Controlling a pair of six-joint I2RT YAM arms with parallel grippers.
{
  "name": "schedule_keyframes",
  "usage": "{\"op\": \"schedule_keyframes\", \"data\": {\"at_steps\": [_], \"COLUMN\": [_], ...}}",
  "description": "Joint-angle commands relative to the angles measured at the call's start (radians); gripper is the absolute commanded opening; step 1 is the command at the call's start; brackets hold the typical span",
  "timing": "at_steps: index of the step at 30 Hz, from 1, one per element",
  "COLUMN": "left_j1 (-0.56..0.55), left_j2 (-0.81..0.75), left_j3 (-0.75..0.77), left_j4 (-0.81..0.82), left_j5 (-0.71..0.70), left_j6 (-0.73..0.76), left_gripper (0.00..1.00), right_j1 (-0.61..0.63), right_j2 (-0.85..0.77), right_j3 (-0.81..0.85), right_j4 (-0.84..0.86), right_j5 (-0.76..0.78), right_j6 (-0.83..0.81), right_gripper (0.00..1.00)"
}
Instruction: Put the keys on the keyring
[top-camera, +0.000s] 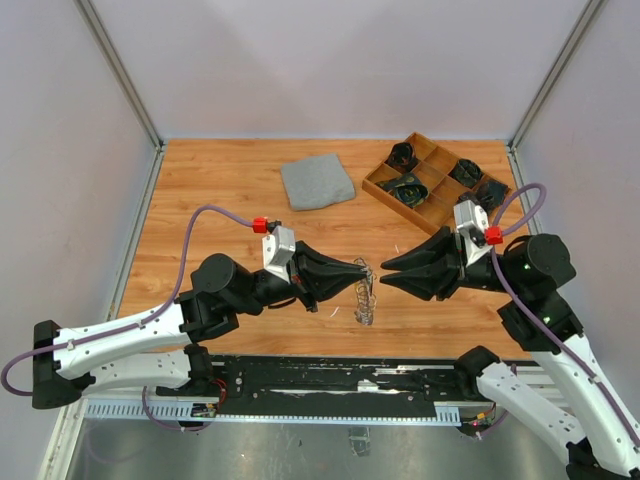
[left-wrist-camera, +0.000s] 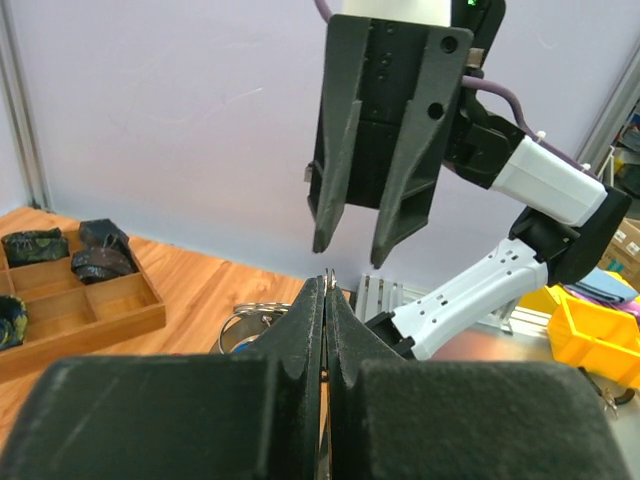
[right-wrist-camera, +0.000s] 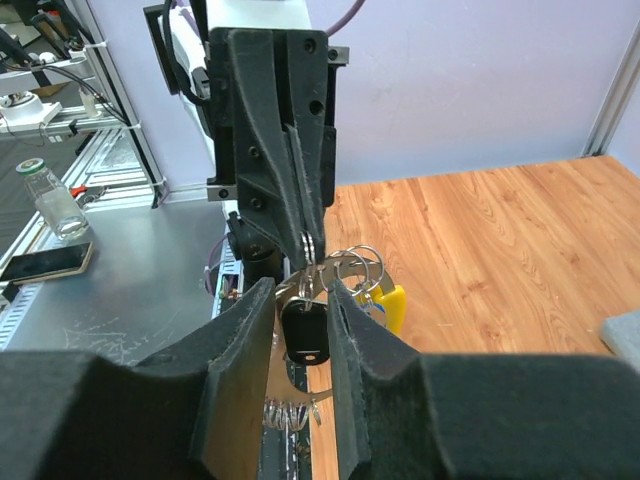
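The keyring, a bunch of silvery loops, hangs from my left gripper, whose jaws are shut on one thin ring. In the right wrist view, that ring is pinched at the left gripper. Below it dangle a black-headed key, a yellow-headed key and several small rings. My right gripper is open, its fingers just short of the black key and not pressing it. In the left wrist view, the left gripper is shut with metal showing at its tip. The right gripper hangs open just above.
A folded grey cloth lies at the back centre. A wooden divided tray holding dark bundles sits at the back right, and shows in the left wrist view as the wooden tray. A black rail runs along the near edge. Purple walls enclose three sides.
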Motion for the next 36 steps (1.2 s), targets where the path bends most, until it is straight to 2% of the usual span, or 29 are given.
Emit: {"op": "schedule_keyframes", "data": {"at_steps": [1,12,20,30,36], "left_j1": [0.005,0.005,0.005,0.005,0.004], "left_j2": [-0.002,0.014,0.015,0.015,0.016], "left_j3": [0.040,0.048,0.050,0.050,0.051], "left_j4": [0.079,0.085,0.083,0.087,0.088], "left_j5": [0.018,0.028,0.027,0.037,0.040], "left_j6": [-0.007,-0.008,-0.008,-0.005,-0.003], "left_gripper": [0.00,0.01,0.01,0.01,0.01], "right_j1": [0.018,0.064,0.100,0.103,0.104], "right_j2": [0.024,0.038,0.047,0.043,0.052], "right_j3": [0.029,0.000,-0.002,-0.001,0.003], "right_j4": [0.044,0.084,0.030,-0.030,-0.025], "right_j5": [-0.024,-0.001,0.033,0.066,0.048], "right_j6": [-0.021,0.000,-0.055,-0.104,-0.097], "right_gripper": [0.28,0.30,0.27,0.31,0.27]}}
